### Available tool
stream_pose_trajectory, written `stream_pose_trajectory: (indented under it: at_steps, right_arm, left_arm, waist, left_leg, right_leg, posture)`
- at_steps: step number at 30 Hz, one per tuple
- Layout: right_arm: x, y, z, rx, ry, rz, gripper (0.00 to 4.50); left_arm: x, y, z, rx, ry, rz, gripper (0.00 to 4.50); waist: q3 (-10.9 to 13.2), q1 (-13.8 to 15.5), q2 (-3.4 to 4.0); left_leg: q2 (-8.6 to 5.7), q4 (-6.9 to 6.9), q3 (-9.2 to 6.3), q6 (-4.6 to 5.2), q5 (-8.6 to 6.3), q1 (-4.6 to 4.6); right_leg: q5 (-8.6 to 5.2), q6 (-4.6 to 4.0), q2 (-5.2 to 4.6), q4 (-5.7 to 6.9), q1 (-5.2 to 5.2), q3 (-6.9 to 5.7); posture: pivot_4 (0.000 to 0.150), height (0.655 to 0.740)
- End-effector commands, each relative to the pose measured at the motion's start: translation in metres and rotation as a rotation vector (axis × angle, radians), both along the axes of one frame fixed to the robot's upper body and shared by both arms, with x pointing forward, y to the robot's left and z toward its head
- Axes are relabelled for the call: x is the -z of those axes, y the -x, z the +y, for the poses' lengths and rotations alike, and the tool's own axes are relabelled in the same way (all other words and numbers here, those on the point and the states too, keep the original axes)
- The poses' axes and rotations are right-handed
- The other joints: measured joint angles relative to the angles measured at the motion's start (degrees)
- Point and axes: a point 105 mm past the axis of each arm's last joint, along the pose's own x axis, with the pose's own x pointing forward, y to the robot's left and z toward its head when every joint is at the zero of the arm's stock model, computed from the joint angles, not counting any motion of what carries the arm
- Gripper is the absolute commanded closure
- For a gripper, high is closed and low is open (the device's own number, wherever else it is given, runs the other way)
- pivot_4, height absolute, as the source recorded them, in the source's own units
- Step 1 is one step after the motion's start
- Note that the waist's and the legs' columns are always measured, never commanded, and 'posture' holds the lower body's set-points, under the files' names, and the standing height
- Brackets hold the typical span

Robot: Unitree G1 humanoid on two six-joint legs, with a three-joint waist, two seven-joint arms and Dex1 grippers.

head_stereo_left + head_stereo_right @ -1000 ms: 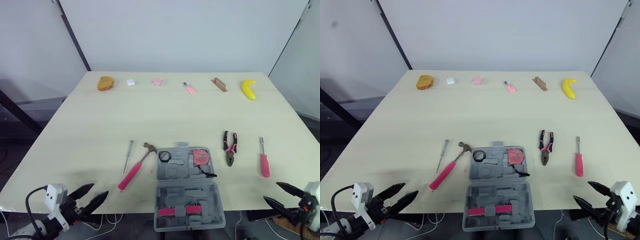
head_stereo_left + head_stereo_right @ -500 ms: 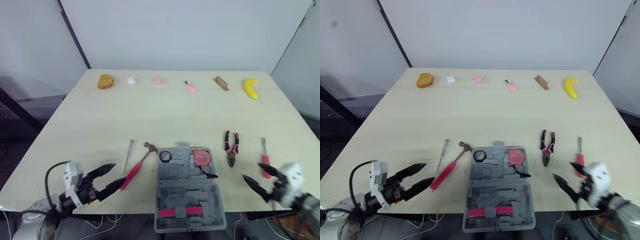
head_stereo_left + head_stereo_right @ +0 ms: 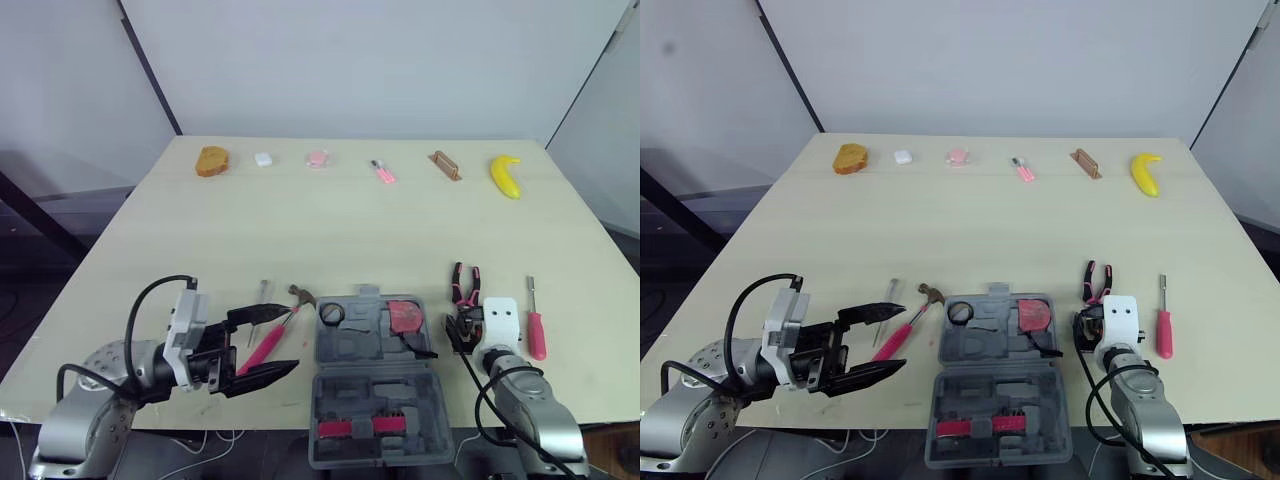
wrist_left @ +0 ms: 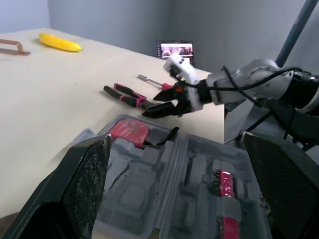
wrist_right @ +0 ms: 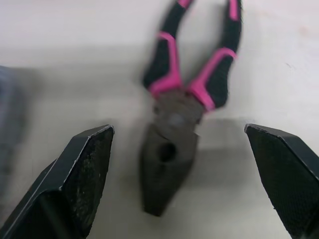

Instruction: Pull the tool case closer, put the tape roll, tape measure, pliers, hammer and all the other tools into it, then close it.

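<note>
Two grippers stand spread wide with nothing clasped. From the head, the left gripper points toward the grey tool case. The hammer runs its pink handle across the gap between the fingers, its head just past the far fingertip; contact cannot be judged. A thin metal tool lies just beyond that far finger.

The left wrist view frames other things between its fingers: the open case and the red tape measure seated in its far half. Past the case, the right gripper noses at the pliers. Also there are a pink screwdriver, a banana and a small lit screen off the table's edge, its picture too small to read.

The head view adds the black tape roll in the case beside the tape measure. It also adds a pink strip of bits in the near half, ahead of the left fingertips.

The right wrist view brings the pliers up close. Their dark nose lies midway between the two right fingers, clear of both, with the pink-and-black handles splayed away from them. The screwdriver lies outside the right gripper's outer finger. No lettering on case or tools is legible.
</note>
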Motion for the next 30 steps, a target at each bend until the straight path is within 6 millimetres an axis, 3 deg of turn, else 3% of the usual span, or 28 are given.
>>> stream_pose_trajectory:
  at_steps: [1, 4, 9, 15, 21, 30]
  right_arm:
    - [0.002, -0.004, -0.011, 0.077, 0.018, -0.009, 0.08]
    - [0.007, -0.006, -0.011, 0.102, -0.022, -0.013, 0.93]
    - [0.015, -0.006, -0.005, 0.092, -0.032, -0.009, 3.44]
    - [0.016, -0.006, -0.006, 0.084, -0.030, -0.019, 3.53]
    - [-0.011, -0.007, -0.013, -0.051, -0.040, -0.122, 3.53]
    - [-0.083, 0.017, 0.005, -0.687, 0.083, -0.174, 3.53]
  left_arm:
    - [-0.015, 0.003, -0.008, 0.036, 0.011, -0.046, 0.00]
    - [-0.016, 0.003, -0.009, 0.037, 0.015, -0.045, 0.00]
    - [-0.020, 0.004, -0.016, 0.040, 0.019, -0.042, 0.00]
    - [-0.025, -0.001, -0.020, 0.021, 0.030, -0.056, 0.00]
    - [-0.031, -0.007, -0.024, 0.007, 0.096, -0.041, 0.00]
    - [-0.035, -0.016, -0.020, -0.082, 0.142, -0.061, 0.00]
  waist:
    - [0.0, -0.1, -0.01]
    - [0.0, -0.1, -0.02]
    - [-0.1, 0.0, -0.11]
    - [-0.1, 0.0, -0.12]
    - [-0.1, 0.1, -0.08]
    - [0.2, -0.1, 0.28]
  left_leg:
    - [0.01, 0.01, 0.00, 0.00, 0.00, 0.01]
    - [0.03, 0.01, -0.01, 0.00, 0.00, 0.06]
    - [0.04, 0.01, 0.00, 0.00, 0.01, 0.07]
    - [0.05, 0.02, 0.00, 0.00, 0.01, 0.09]
    - [0.02, 0.05, 0.04, -0.01, 0.01, 0.08]
    - [-0.02, 0.04, 0.03, 0.00, 0.01, 0.03]
  right_leg:
    - [0.00, 0.00, 0.04, 0.01, 0.00, 0.02]
    - [0.01, -0.01, 0.09, 0.05, 0.01, 0.01]
    - [0.01, -0.01, 0.10, 0.06, 0.02, 0.04]
    - [0.02, -0.01, 0.10, 0.08, 0.02, 0.06]
    - [0.02, 0.00, 0.08, 0.09, 0.03, 0.10]
    - [0.02, 0.00, 0.17, 0.07, 0.01, 0.09]
  posture:
    - [0.150, 0.7400]
    - [0.150, 0.7400]
    - [0.150, 0.7400]
    - [0.150, 0.7400]
    - [0.150, 0.7400]
    - [0.150, 0.7400]
